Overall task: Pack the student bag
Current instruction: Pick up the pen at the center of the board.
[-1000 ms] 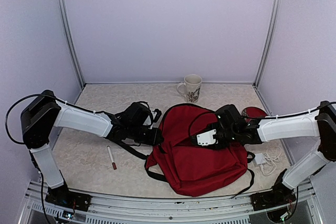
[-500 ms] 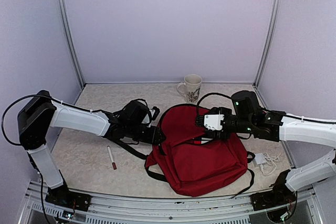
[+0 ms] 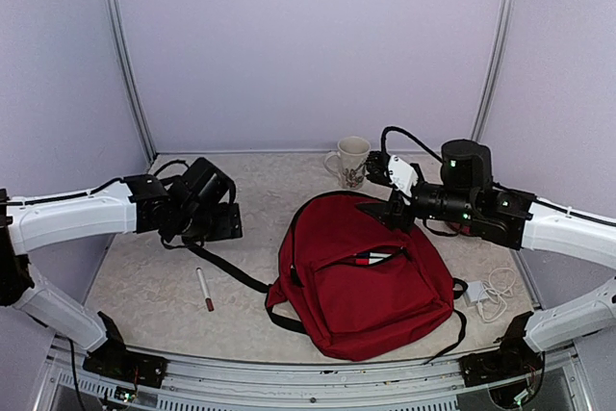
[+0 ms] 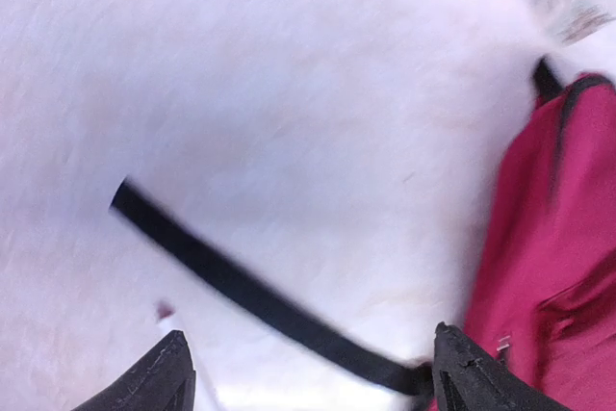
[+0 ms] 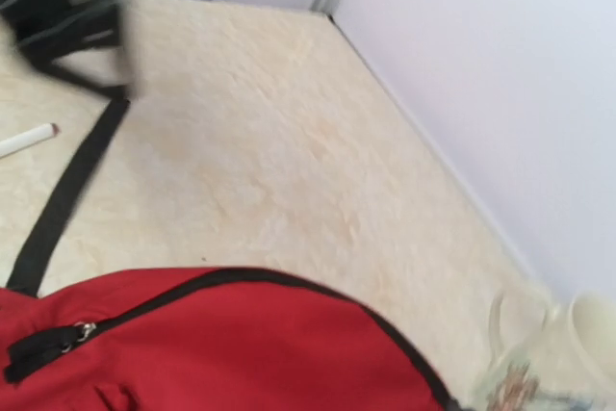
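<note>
Fingers on your left gripper (image 4: 313,372) hang open and empty; on the right gripper (image 3: 378,190) they are empty, but how far open you cannot tell. The red backpack (image 3: 371,281) looks unzipped: next, reach for the marker (image 3: 204,289).

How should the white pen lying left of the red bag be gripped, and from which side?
Take the pen at mid-barrel from straight above, jaws across its thin width: it is long and narrow and lies flat on the table.

The overhead camera looks down from the near edge across the whole cream textured bench (image 3: 135,271). Both wrist cameras sit low, the left one blurred, apparently angled forward; all three share the dark red fabric backpack (image 3: 371,295).
</note>
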Controlling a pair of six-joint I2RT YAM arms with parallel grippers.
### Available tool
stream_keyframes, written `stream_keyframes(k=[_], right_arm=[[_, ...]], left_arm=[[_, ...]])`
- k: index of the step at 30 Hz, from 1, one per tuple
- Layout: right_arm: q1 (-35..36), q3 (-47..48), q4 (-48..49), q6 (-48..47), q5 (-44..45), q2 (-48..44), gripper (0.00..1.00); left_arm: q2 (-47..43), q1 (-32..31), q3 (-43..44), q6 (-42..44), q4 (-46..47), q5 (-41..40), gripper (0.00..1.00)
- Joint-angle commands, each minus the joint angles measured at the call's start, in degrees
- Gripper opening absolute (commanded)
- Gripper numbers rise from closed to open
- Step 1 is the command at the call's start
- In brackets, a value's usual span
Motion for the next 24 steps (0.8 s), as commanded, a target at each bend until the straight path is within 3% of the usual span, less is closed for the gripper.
stream_keyframes(k=[1,6,18,21,24], right_arm=[[0.62,2.59,-2.86,7.05,3.7,3.43,0.59],[1.05,3.38,-4.12,7.36,3.49,6.26,0.58],[1.59,2.58,-4.22,8.59,2.65,7.13,0.58],[1.8,2.97,-4.57,8.63,2.66,7.37,0.58],[2.01,2.95,-4.59,8.67,2.66,7.42,0.58]], left_arm=[[-3.16,0.11,-12.15,-13.97,-13.89,1.75,0.83],[-6.05,0.36,-19.14,-14.85,-6.8,6.94,0.82],[1.57,2.39,-18.76,-7.47,0.42,7.6,0.82],[2.92,3.28,-19.4,-6.48,2.37,9.47,0.7],[3.69,3.52,-20.29,-5.94,3.26,10.83,0.41]])
